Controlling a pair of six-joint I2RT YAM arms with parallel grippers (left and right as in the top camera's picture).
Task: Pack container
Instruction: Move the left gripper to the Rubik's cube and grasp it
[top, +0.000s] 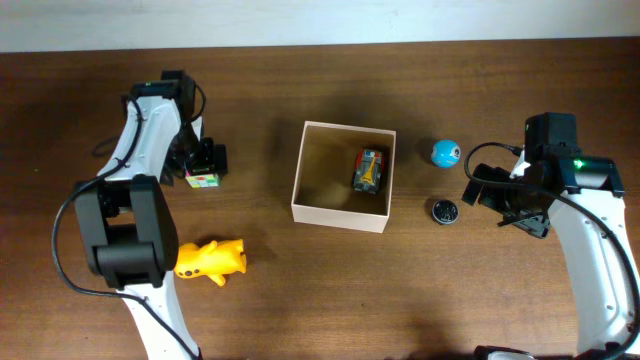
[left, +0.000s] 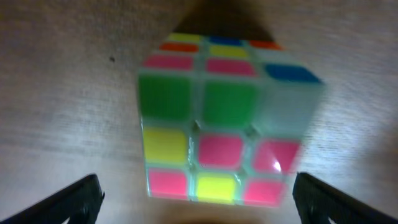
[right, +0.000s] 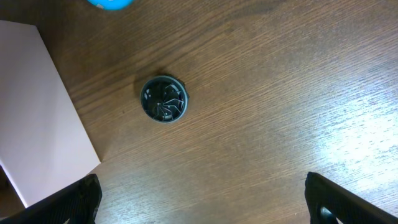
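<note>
Cube (left: 224, 118) looms just ahead of my left gripper (left: 200, 208), fingers spread. Mid-table (top: 300, 300) sits the container (top: 340, 215), open top up, near square with no clear long axis, turned slightly clockwise, a toy car (top: 369, 170) against its right wall. My right gripper (right: 202, 202) hangs spread near a black disc (right: 163, 99).

Overhead view: even, moderately bright light, with sharp focus across the surface (top: 300, 300). The container (top: 338, 217) interior is shaded, darkest toward 10 o'clock. Left wrist view: dim. The cube (left: 224, 118) is blurred, with a dark shadow at 12 o'clock and a pale glare patch at 4 o'clock. Right wrist view: crisp wood grain, bright sheen at 4 o'clock.
</note>
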